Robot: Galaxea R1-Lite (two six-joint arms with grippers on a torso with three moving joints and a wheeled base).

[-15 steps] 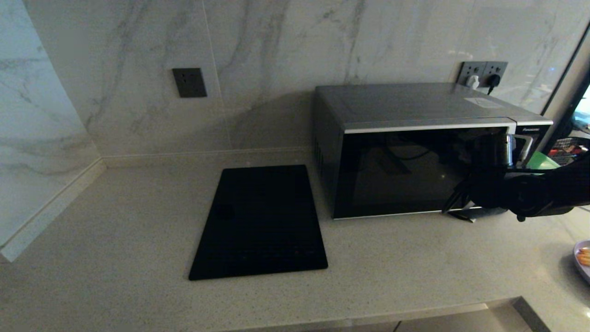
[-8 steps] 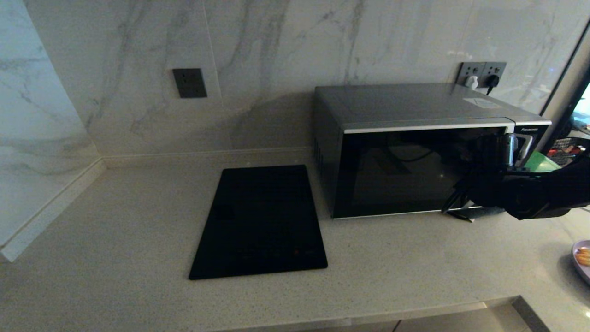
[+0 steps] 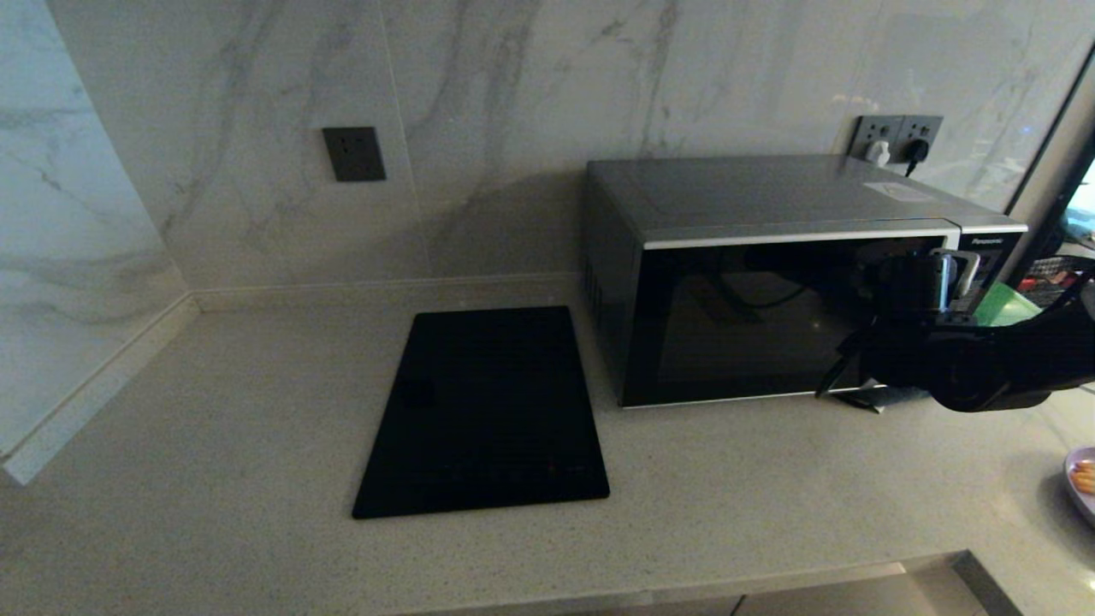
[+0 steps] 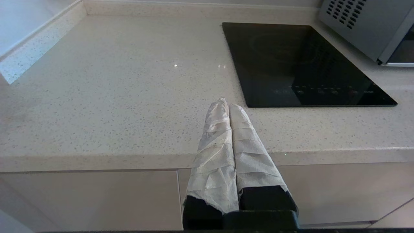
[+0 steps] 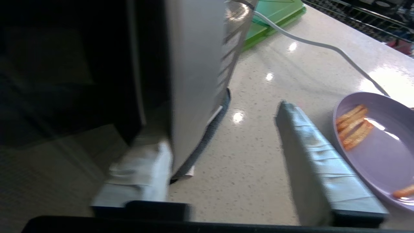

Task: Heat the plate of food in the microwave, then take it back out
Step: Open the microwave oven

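Now the right gripper (image 5: 223, 155), at the microwave's (image 3: 770, 282) lower right front corner, has narrowed from fully wide; its fingers are apart, one against the door's edge, the other free. It looks set to open the door, which appears shut. Right of the microwave, the plate of food (image 5: 375, 142) waits on the table (image 3: 257, 411). The left gripper (image 4: 229, 111) hangs shut, well left of it.

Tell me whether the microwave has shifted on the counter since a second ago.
No. The microwave sits in the same spot beside the black panel and below the wall outlet.
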